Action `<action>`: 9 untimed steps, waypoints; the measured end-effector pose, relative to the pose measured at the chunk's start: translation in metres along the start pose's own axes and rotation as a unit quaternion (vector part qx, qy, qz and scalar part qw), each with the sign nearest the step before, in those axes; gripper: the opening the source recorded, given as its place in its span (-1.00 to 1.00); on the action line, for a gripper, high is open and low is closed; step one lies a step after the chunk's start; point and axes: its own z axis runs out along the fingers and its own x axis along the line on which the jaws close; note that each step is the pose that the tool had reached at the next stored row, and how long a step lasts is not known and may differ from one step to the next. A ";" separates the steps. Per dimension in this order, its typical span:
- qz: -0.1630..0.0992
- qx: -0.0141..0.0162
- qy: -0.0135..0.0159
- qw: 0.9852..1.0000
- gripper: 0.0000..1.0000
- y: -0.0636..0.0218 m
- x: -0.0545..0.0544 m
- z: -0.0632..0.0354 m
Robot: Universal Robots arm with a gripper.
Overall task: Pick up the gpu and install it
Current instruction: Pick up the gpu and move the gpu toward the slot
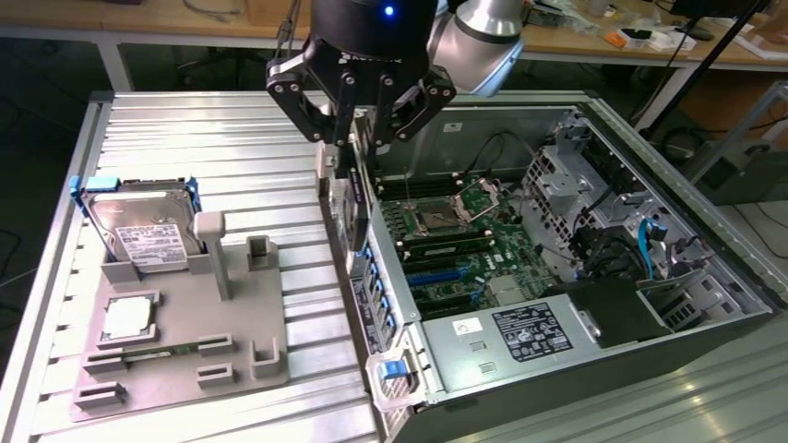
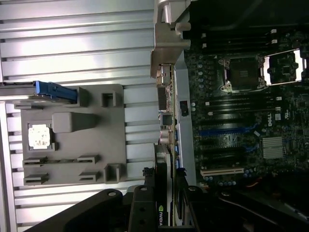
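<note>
gripper (image 1: 361,138): mine, clenched on gpu (image 1: 349,203) | gpu: held on edge, bracket end away from my fingers; over case (image 1: 640,378) wall, beside motherboard (image 1: 456,249); tray (image 1: 185,305) well apart

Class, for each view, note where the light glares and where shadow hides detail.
Exterior view: light glares off the ribbed metal table, and it is dimmer inside the computer case. Wrist view: the table washes out near white; the claw holding the gpu is dark.
</note>
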 end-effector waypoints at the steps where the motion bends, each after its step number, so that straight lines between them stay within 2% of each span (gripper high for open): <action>1: 0.000 0.000 0.000 1.000 -0.47 0.0000 -0.001 0.0000; 9: 0.000 0.000 0.000 1.000 -0.47 0.0005 -0.007 0.0002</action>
